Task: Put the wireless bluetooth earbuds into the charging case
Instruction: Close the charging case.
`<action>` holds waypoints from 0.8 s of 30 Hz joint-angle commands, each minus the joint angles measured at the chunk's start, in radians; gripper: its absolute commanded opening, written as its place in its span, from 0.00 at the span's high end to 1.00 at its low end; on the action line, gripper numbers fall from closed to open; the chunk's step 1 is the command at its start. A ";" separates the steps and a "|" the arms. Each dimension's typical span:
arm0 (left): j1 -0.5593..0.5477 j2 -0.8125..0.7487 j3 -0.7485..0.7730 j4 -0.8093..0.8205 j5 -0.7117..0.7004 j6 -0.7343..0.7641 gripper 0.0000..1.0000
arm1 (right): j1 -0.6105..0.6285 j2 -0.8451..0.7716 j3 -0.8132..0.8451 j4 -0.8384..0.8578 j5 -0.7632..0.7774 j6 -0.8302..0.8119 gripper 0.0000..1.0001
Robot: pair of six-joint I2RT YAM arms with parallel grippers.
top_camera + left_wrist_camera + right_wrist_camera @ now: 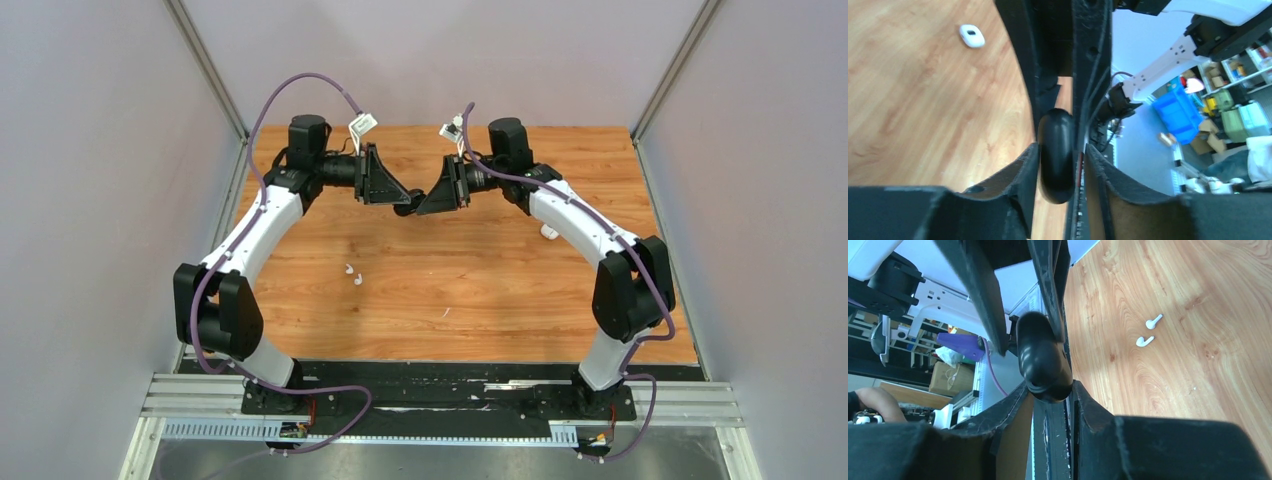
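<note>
Right tool (1048, 392) clamped on black charging case (1042, 357); left tool (1060, 150) astride it, grip unclear.

- Clamped between right gripper (1049, 390) fingers: black charging case (1040, 357), glossy.
- Flanking case's far end from above: left gripper (1032, 335) fingers.
- Left of case, well apart, on wooden table (1198, 390): upper white earbud (1154, 321), lower white earbud (1144, 341), near each other.

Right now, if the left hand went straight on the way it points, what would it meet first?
The black charging case between its fingers, then probably the right hand just beyond it.
</note>
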 commanded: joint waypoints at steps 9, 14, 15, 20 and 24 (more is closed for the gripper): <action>-0.123 -0.028 0.078 -0.336 -0.166 0.322 0.38 | -0.038 0.051 0.044 0.139 0.014 0.113 1.00; -0.124 -0.016 0.099 -0.351 -0.240 0.357 0.48 | -0.043 0.044 0.024 0.140 0.009 0.106 1.00; -0.124 -0.013 0.098 -0.340 -0.237 0.352 0.53 | -0.044 0.042 0.022 0.140 0.005 0.101 1.00; -0.114 0.013 0.079 -0.236 -0.063 0.225 0.68 | -0.044 0.023 -0.014 0.140 -0.020 0.043 1.00; -0.107 0.033 0.085 -0.203 0.048 0.200 0.71 | -0.044 0.000 -0.037 0.137 -0.030 -0.011 1.00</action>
